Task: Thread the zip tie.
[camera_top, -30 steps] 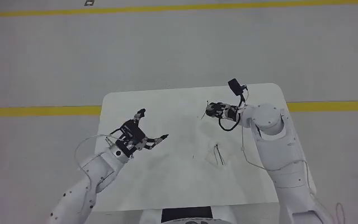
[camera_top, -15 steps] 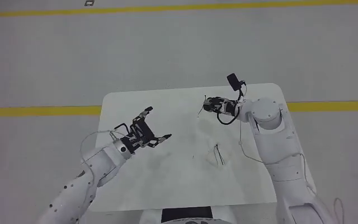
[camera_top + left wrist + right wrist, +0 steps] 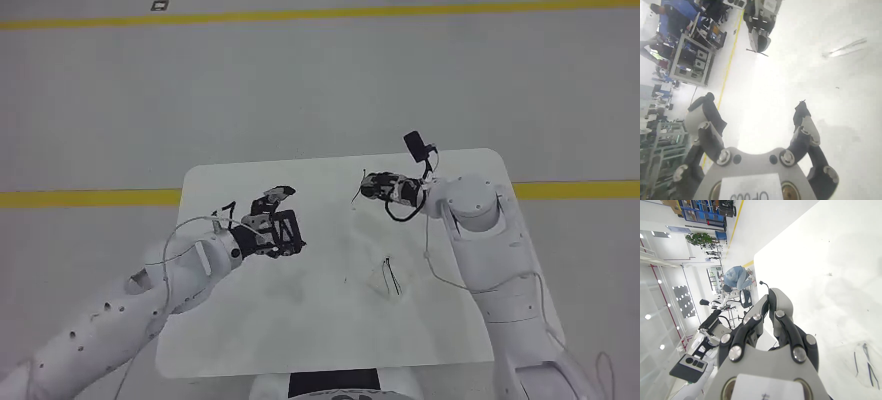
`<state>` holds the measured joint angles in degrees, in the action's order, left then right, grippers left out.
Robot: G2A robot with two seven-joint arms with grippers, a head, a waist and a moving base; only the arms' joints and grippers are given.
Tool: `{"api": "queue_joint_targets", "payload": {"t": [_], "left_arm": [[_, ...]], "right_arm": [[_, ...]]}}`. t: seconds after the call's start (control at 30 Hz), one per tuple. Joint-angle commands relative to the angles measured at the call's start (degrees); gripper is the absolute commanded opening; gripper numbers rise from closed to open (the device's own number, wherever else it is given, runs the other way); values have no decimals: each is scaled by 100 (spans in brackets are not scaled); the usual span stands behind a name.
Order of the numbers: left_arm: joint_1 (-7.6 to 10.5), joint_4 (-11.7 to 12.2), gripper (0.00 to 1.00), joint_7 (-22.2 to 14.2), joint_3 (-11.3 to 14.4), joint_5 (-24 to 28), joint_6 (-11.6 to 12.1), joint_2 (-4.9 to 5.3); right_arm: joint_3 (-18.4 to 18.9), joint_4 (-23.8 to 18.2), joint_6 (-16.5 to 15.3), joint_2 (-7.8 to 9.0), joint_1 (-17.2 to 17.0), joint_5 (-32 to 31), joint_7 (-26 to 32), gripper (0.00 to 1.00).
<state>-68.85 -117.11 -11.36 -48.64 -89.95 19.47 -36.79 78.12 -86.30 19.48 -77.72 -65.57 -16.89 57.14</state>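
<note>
Pinching a thin black zip tie between closed fingers, the right gripper is hovering over the far right part of the white table, and the tie is sticking out on both sides of the fingertips. The left gripper is hanging over the table's left middle, its fingers spread wide apart and gripping nothing. Some spare ties are lying flat nearer the robot. A white sticker is showing on the left gripper's base, its print cut off.
</note>
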Motion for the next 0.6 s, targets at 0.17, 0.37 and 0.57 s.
{"api": "queue_joint_targets", "payload": {"t": [0.17, 0.37, 0.57], "left_arm": [[1214, 236, 100, 226, 1643, 0, -687, 458], [2140, 473, 100, 520, 2909, 0, -1465, 576], [2140, 473, 100, 520, 2909, 0, -1465, 576]], "right_arm": [[11, 133, 0, -53, 84, 59, 8, 0], [-54, 213, 0, -121, 119, 154, -25, 0], [-54, 213, 0, -121, 119, 154, -25, 0]]}}
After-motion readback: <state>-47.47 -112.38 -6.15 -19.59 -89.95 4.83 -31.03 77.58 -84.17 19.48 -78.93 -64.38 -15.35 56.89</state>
